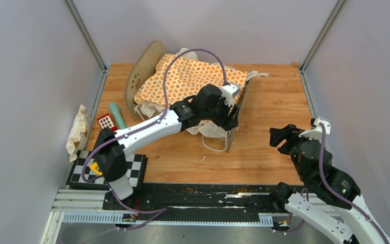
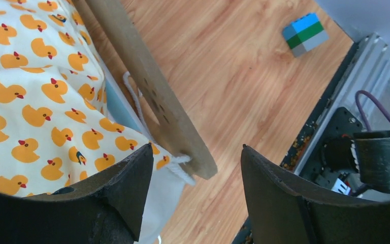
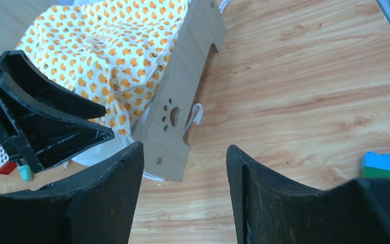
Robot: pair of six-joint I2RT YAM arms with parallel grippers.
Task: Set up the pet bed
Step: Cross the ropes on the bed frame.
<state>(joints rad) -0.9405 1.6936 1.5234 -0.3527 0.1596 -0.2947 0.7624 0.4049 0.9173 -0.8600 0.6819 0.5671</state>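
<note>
Pet bed point(image 1: 143, 73): at 11 o'clock on the wooden surface point(image 1: 264, 147), with a duck-print cushion point(image 1: 193, 79) heaped in it.
Left arm: reaches from its 7 o'clock base toward 1 o'clock, wrist bent down at the bed's 3 o'clock end board point(image 2: 152, 96).
Left end effector point(image 2: 196, 150): fingers wide, gripping nothing, beside that board's corner.
Right arm: folded at 4 o'clock, apart from the bed.
Right end effector point(image 3: 184, 147): wide, empty, facing 10 o'clock.

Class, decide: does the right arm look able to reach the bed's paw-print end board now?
Probably yes: bare table lies between the open right gripper and the end board, though the left gripper hovers close.
</note>
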